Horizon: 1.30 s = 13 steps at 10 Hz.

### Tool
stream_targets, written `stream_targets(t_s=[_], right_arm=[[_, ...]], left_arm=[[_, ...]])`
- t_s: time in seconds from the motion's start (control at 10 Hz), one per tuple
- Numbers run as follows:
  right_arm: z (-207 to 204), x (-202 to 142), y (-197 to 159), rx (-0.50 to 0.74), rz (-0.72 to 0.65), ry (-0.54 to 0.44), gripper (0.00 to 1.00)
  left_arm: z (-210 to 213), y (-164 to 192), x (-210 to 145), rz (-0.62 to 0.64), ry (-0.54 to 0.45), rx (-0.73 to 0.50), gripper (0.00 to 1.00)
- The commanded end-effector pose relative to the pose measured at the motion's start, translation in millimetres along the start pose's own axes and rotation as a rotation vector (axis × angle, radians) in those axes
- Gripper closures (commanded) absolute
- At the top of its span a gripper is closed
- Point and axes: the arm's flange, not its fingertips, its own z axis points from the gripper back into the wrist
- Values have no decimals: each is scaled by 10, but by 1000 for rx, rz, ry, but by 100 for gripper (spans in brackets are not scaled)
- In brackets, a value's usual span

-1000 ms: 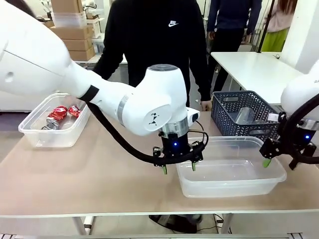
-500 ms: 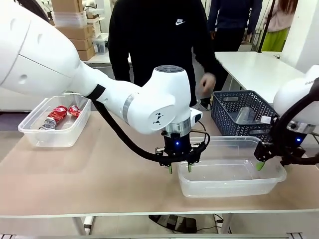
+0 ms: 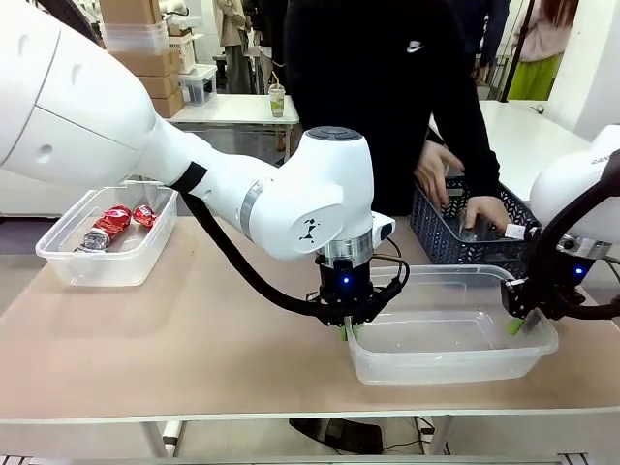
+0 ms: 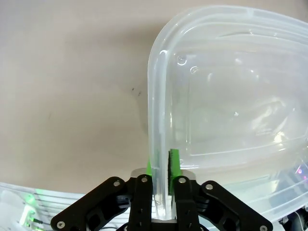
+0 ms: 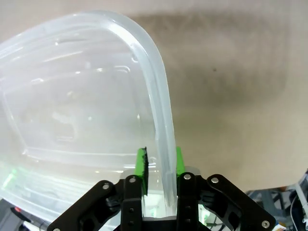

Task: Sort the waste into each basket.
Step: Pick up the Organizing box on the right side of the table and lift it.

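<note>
Nearest, low and right of centre in the front view, the large clear tub (image 3: 448,365) lies on the table (image 3: 194,339) with its long axis running left to right across the frame. The left gripper (image 3: 346,332) is clenched on its left short rim. The left wrist view confirms this: the left gripper's (image 4: 161,161) green pads press either side of the tub's wall (image 4: 155,72). The right gripper (image 3: 516,325) straddles the right short rim. In the right wrist view the right gripper's (image 5: 160,159) inner pad seems just shy of the wall (image 5: 155,62), so I cannot tell if it grips. At mid-left a small clear tub (image 3: 102,273) holds red cans (image 3: 117,220). Behind, a person's hands (image 3: 481,211) reach into a dark lattice basket (image 3: 434,231).
</note>
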Motion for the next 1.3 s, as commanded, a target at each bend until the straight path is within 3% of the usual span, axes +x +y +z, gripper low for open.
stream_targets(t_s=[0.0,0.3,0.6,0.8,0.9,1.0,1.1,1.2], right_arm=[[-54,-153,26,7,24,-26,100],[62,-195,100,-41,7,-31,100],[776,-327,610,-143,-21,-44,100],[1209,-355,960,-159,-24,-75,100],[1335,-339,967,-122,-55,-114,100],[1350,-367,869,-71,-105,-161,100],[1323,-427,975,-128,-17,-112,100],[1323,-427,975,-128,-17,-112,100]], left_arm=[[-11,-59,15,18,-22,30,100],[85,-27,16,34,-40,38,100],[868,276,14,-8,14,-5,100],[1435,452,13,26,-54,36,100],[1557,517,44,40,-76,14,100],[1197,343,13,18,-29,27,100],[1197,343,13,18,-29,27,100],[1197,343,13,18,-29,27,100]])
